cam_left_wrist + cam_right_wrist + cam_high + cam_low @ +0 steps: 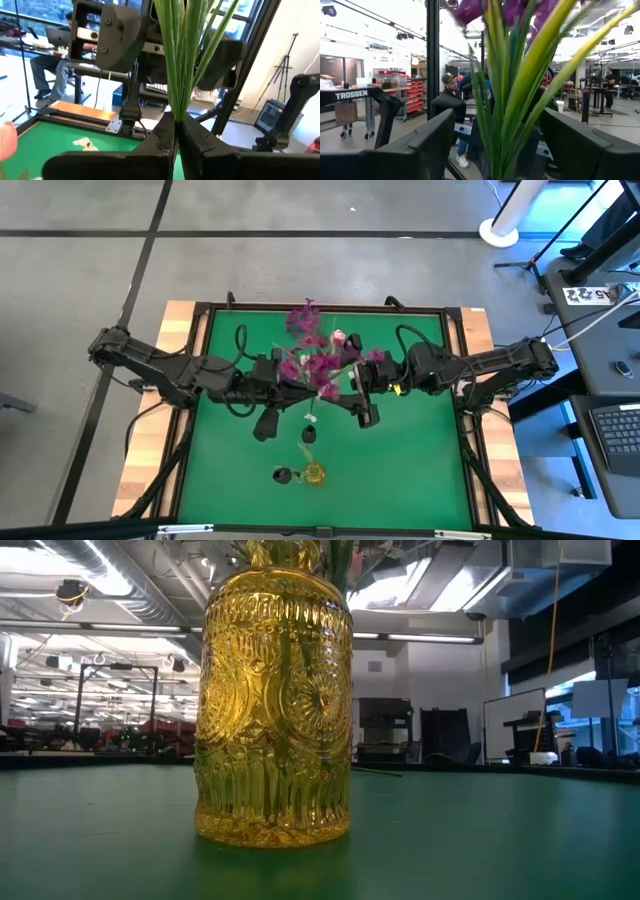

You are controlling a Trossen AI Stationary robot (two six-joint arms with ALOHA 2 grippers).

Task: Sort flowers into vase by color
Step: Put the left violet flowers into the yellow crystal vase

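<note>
A bunch of magenta-purple flowers on green stems is held up over the middle of the green table, between both arms. My left gripper is shut on the stems. My right gripper is open, its fingers wide apart on either side of the same stems, touching nothing that I can see. Near the table's near edge stands a yellow glass vase on its base, with green stems in its neck. A dark bud stands in the vase. My left gripper pinches the bundle of green stems near their lower end between its two fingers. The stems rise upright out of the hold and fan apart above it. The bunch is lifted clear of the table.
A small dark object sticks out to the left from the yellow vase. The table has a raised dark frame around it. People sit and stand in the room beyond. Open green surface lies left and right of the vase.
</note>
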